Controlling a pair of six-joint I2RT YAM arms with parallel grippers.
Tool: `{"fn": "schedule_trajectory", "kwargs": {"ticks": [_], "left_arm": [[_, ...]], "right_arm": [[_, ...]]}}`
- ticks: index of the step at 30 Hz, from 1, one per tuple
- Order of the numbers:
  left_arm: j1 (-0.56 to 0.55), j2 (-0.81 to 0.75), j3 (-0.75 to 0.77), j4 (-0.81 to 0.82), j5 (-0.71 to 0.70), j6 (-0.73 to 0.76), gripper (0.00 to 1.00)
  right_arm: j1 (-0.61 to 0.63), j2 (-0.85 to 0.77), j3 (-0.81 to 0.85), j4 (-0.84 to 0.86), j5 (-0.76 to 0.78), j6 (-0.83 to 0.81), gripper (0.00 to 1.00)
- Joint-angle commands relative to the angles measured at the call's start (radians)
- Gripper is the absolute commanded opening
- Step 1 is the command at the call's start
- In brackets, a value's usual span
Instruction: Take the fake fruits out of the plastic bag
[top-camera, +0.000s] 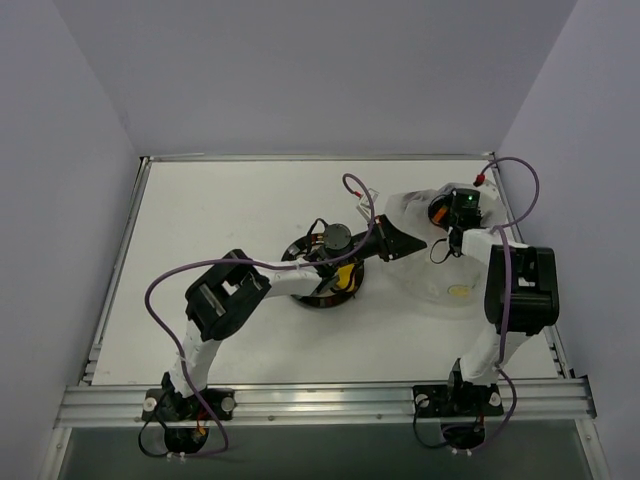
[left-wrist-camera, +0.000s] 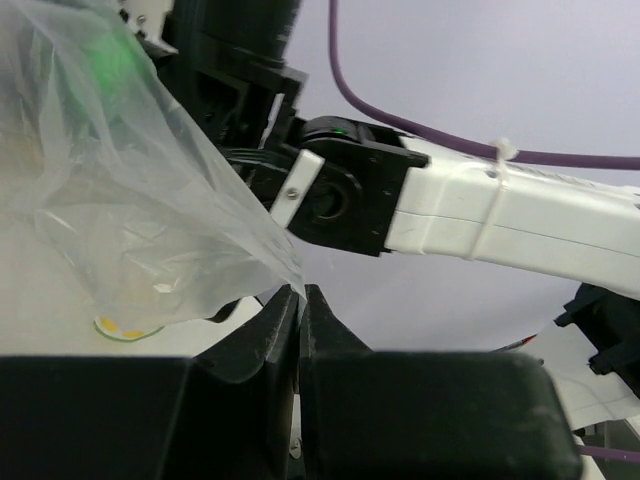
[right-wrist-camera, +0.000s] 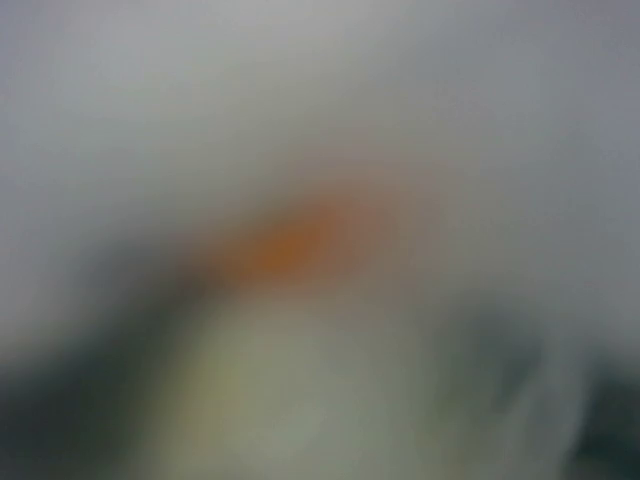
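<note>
The translucent plastic bag (top-camera: 440, 270) lies at the right of the table, its near-left edge lifted. My left gripper (top-camera: 403, 243) is shut on that edge; the left wrist view shows the jaws (left-wrist-camera: 300, 290) pinching the film, with the bag (left-wrist-camera: 120, 200) spreading up to the left. My right gripper (top-camera: 450, 215) reaches into the bag's far end beside an orange fruit (top-camera: 437, 212). The right wrist view is fully blurred, showing only an orange patch (right-wrist-camera: 295, 245) close to the lens; its fingers cannot be made out. A yellow fruit (top-camera: 345, 277) lies on the plate.
The round dark-rimmed metal plate (top-camera: 305, 297) sits at the table's middle, under my left forearm. A purple cable loops over the bag's far side. Grey walls close in on three sides, and a metal rail runs along the near edge.
</note>
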Motion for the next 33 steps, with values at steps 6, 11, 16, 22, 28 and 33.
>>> {"fn": "schedule_trajectory", "kwargs": {"ticks": [6, 11, 16, 22, 28, 33], "left_arm": [[-0.001, -0.028, 0.014, 0.098, 0.019, -0.042, 0.02], [0.001, -0.044, 0.003, 0.089, 0.025, -0.035, 0.02], [0.001, -0.041, 0.000, 0.088, 0.031, -0.036, 0.02], [0.001, -0.018, 0.002, 0.095, 0.033, -0.045, 0.02], [0.004, -0.015, -0.008, 0.092, 0.031, -0.042, 0.02], [0.002, 0.002, 0.000, 0.115, 0.023, -0.061, 0.02]], "right_arm": [[-0.017, 0.023, 0.135, -0.031, -0.017, -0.022, 1.00], [-0.041, 0.115, 0.191, -0.058, -0.005, 0.016, 1.00], [-0.049, 0.186, 0.223, -0.008, -0.121, 0.043, 1.00], [-0.049, 0.218, 0.189, 0.116, -0.215, 0.102, 0.90], [-0.040, 0.038, -0.018, 0.317, -0.086, 0.109, 0.35], [-0.040, -0.110, -0.151, 0.292, -0.015, 0.090, 0.22]]}}
